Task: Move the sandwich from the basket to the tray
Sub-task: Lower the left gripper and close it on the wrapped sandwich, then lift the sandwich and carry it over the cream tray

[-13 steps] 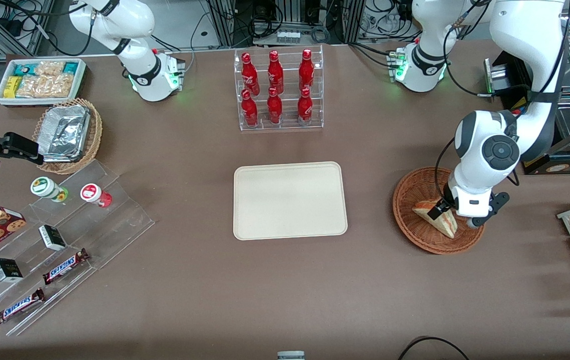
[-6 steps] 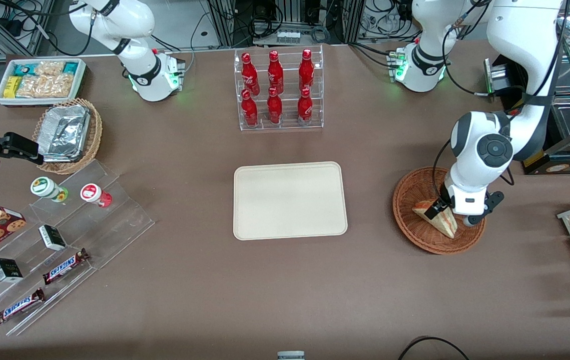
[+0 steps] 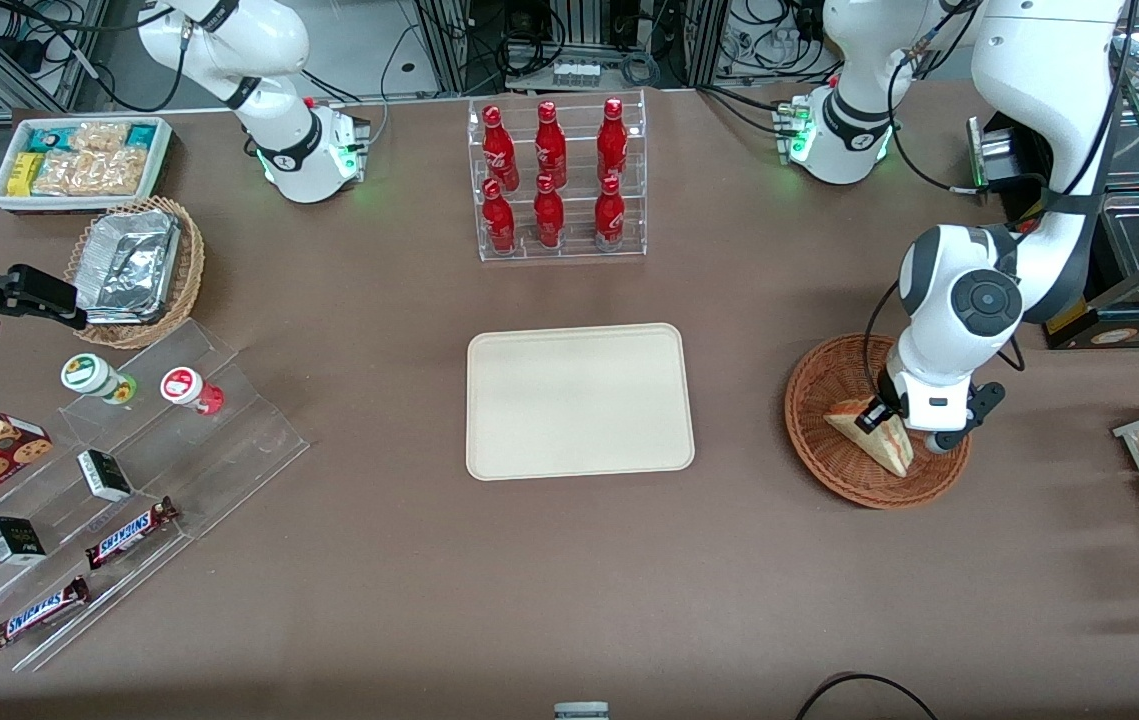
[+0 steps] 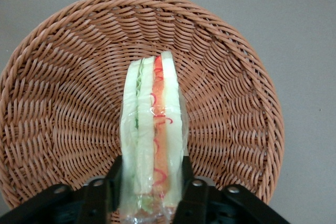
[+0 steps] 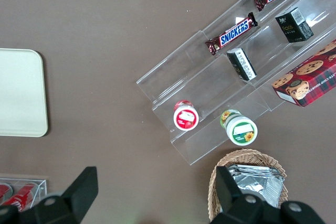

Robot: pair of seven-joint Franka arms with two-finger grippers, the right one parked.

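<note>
Sandwich (image 4: 153, 135) in basket (image 4: 63, 77), gripper (image 4: 152, 195) clamping

Non-task items on the surface (image 3: 409, 560)

Acrylic rack (image 3: 562, 180) holds six red bottles; stepped clear stand (image 3: 119, 480) carries candy bars — two cups; tan basket (image 3: 139, 272) contains foil containers.

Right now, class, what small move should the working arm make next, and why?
Probably lift straight up. The gripper is shut on the sandwich, which still sits within the basket. Raising it first should clear the woven rim before carrying it toward the tray.
</note>
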